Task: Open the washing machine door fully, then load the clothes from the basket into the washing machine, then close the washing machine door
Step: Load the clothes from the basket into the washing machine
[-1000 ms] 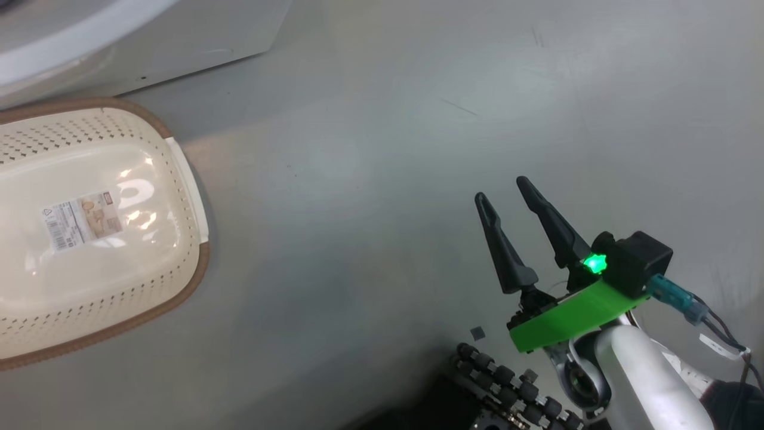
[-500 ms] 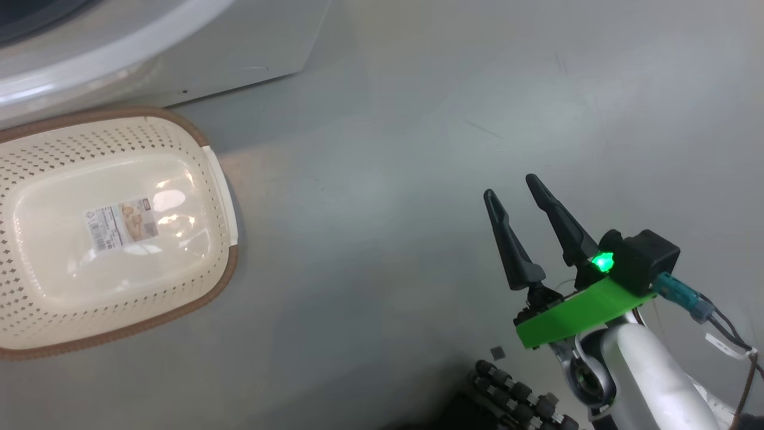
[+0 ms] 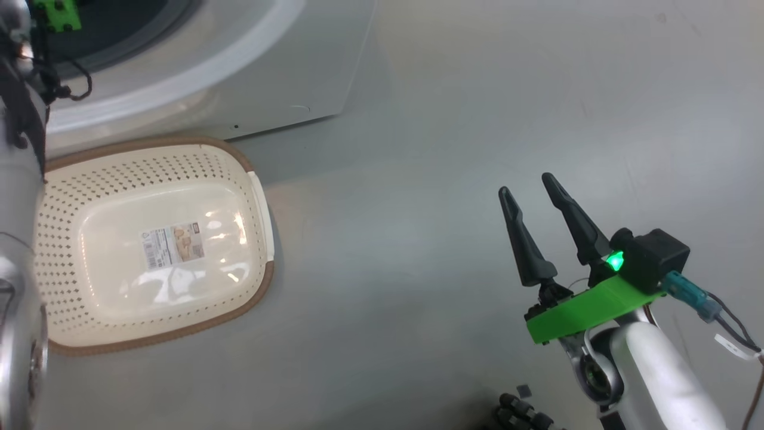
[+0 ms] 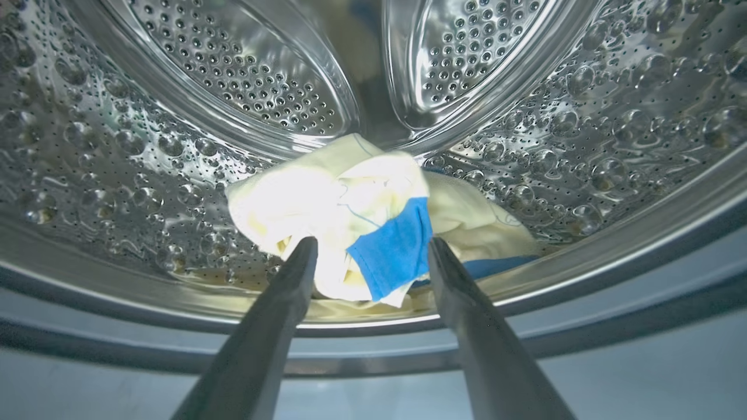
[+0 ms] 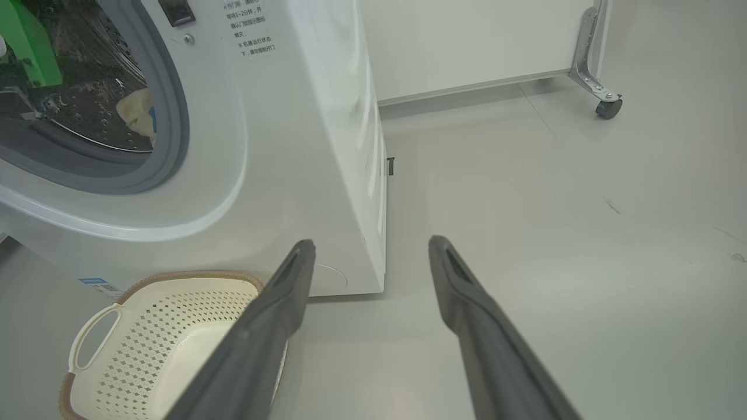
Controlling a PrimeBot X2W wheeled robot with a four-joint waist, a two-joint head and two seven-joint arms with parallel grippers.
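Note:
The clothes (image 4: 327, 198), cream-yellow with a bright blue patch, lie heaped on the floor of the steel drum (image 4: 117, 146). My left gripper (image 4: 372, 242) is open at the drum's mouth, its fingers on either side of the heap as seen from the wrist. The basket (image 3: 65, 209) stands on the floor before the washing machine (image 3: 268, 65) with just a sticker inside. Over bare floor to the right, my right gripper (image 3: 526, 184) is open and holds nothing. In the right wrist view the clothes (image 5: 137, 114) show through the round opening. The washing machine door is out of view.
My pale left forearm (image 3: 18, 239) runs up the head view's left edge beside the basket. Behind the washer's side (image 5: 350, 116) stands a white panel (image 5: 467, 41) on a caster (image 5: 608, 108). Grey floor (image 5: 554, 233) stretches to the right of the washer.
The head camera has turned, so basket and washer sit further right and lower in the picture, and my left forearm now shows at the left edge. The right gripper has hardly moved.

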